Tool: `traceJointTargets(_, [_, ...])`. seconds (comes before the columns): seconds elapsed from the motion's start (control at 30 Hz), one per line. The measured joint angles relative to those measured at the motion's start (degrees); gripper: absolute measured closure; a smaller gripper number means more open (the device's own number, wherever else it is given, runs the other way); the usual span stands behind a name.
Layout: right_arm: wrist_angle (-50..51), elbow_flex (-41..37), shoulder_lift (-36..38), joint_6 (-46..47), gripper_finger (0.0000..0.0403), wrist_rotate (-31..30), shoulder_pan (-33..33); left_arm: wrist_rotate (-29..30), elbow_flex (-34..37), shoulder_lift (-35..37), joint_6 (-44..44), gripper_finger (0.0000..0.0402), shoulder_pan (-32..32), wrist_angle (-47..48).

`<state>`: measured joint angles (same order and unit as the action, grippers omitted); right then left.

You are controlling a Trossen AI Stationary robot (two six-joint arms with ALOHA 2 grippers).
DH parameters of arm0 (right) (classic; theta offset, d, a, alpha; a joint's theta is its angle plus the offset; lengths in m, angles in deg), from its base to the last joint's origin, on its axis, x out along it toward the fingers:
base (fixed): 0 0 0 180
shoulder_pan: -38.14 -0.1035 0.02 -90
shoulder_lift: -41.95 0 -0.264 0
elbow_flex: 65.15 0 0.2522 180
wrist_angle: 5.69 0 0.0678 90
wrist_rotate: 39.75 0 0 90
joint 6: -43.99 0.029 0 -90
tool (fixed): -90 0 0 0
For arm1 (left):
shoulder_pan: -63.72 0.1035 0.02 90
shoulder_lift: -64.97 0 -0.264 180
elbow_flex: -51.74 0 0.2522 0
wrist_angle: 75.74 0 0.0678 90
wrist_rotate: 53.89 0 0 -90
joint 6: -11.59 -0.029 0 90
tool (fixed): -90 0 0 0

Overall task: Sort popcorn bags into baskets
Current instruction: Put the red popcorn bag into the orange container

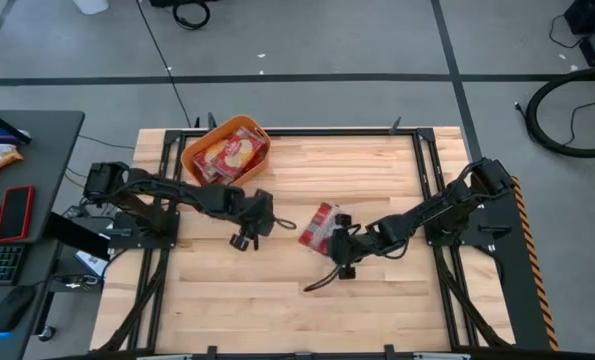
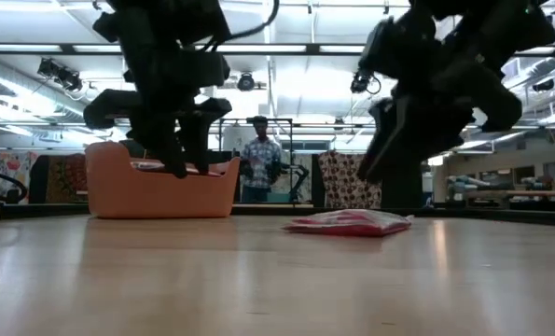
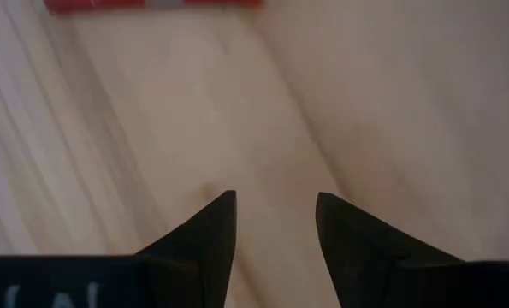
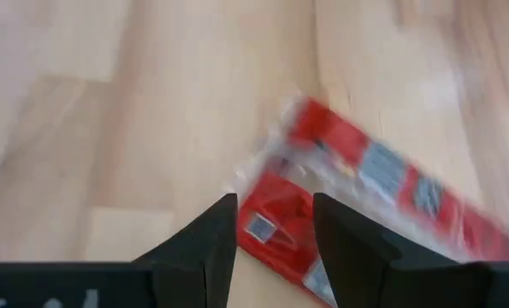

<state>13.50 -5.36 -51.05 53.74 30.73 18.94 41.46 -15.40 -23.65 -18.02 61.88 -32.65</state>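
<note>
Basket (image 1: 199, 143): I'm seeing it sitting at the far left part of the table (image 1: 277, 300), with popcorn bags (image 1: 232, 153) lying inside.
Loose bag (image 1: 319, 226): it's lying flat on the table near the middle, well apart from the basket.
Left gripper (image 1: 242, 240): it's hanging between basket and loose bag.
Right gripper (image 1: 343, 268): it's hovering just beside the loose bag, on its near side.

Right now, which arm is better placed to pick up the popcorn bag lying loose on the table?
Probably the right. The right gripper hangs open over the popcorn bag, whose wrapper shows in the lower right of its wrist view. The left gripper is open over bare wood, nearer the orange basket.
</note>
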Motion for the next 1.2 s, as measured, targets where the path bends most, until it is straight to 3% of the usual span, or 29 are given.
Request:
traceJointTargets(0.07, [0.9,0.3,0.6,-1.8,0.0243,-1.7,0.0,0.2,0.4,0.0,0.3,0.0235,-1.4,-2.2])
traceJointTargets(0.2, [11.6,1.4,1.0,1.3,0.0243,-10.9,1.1,0.2,0.4,0.0,0.7,0.0235,-3.4,-3.9])
traceJointTargets(0.4, [21.3,0.4,0.3,13.1,0.0244,-15.3,6.9,0.2,0.3,0.0,3.5,0.0235,-5.1,-9.3])
traceJointTargets(0.5, [18.9,-1.0,0.2,13.7,0.0244,-12.8,8.9,0.2,0.3,0.0,5.0,0.0235,-5.6,-10.1])
traceJointTargets(0.7, [-5.5,-5.1,-2.8,6.0,0.0244,4.4,11.3,0.2,0.4,0.0,5.0,0.0235,-5.6,-7.8])
traceJointTargets(0.8, [-13.1,-5.0,-3.5,1.9,0.0244,12.1,11.5,-1.5,0.3,0.0,5.4,0.0235,-5.6,-7.9])
traceJointTargets(0.87, [-14.7,-4.5,-2.6,0.7,0.0244,12.4,11.5,-2.8,0.3,0.0,6.6,0.0235,-5.9,-8.2])
traceJointTargets(1.03, [-14.1,-4.0,0.6,0.6,0.0246,5.6,11.2,-2.3,0.3,-1.2,15.6,0.0235,-6.8,-12.4])
traceJointTargets(1.2, [-4.5,-4.0,4.5,3.7,0.0246,-2.1,10.0,0.5,0.3,-5.1,27.0,0.0233,-7.6,-18.6])
